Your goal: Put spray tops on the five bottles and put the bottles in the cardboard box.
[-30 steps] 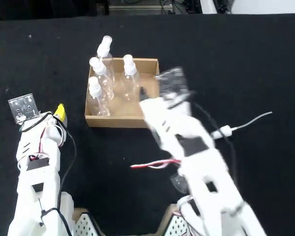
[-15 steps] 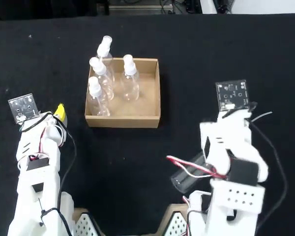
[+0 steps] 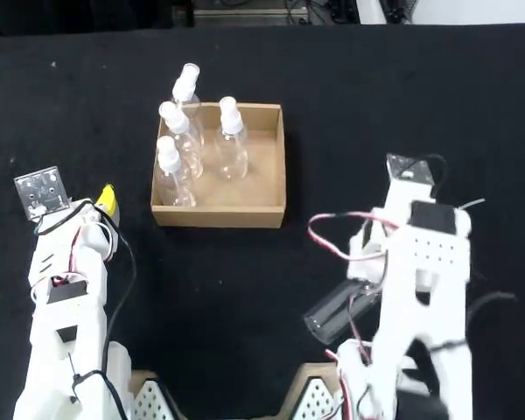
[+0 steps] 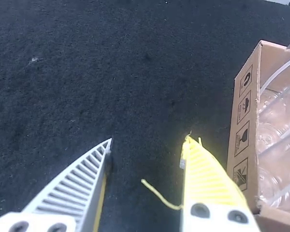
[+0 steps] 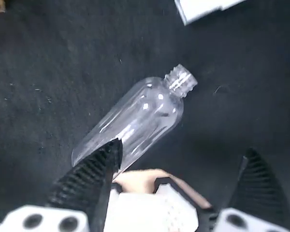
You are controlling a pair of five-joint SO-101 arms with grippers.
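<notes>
Four capped bottles [image 3: 230,140] stand upright at the cardboard box [image 3: 219,216]. Three are plainly inside it, along its left and far sides. The fourth's top rises over the box's far left corner, and I cannot tell whether its base is inside or just behind the wall.

One bare bottle [image 5: 140,118] lies on its side on the table [image 3: 114,87], well apart from the box on its near right, with its threaded neck open and no top on it. The right hand [image 5: 183,147] hangs over this bottle with its jaws spread wide, holding nothing. The left hand [image 4: 149,141] sits just beside the box's left wall, also parted and empty, over bare table.

The step in hand looks like the pickup of the last bottle. The next move probably calls for lowering the right hand so the jaws straddle the clear body across its width, then closing gently, since a round, smooth bottle may roll or slip. It needs a spray top before it goes into the free right side of the box.
</notes>
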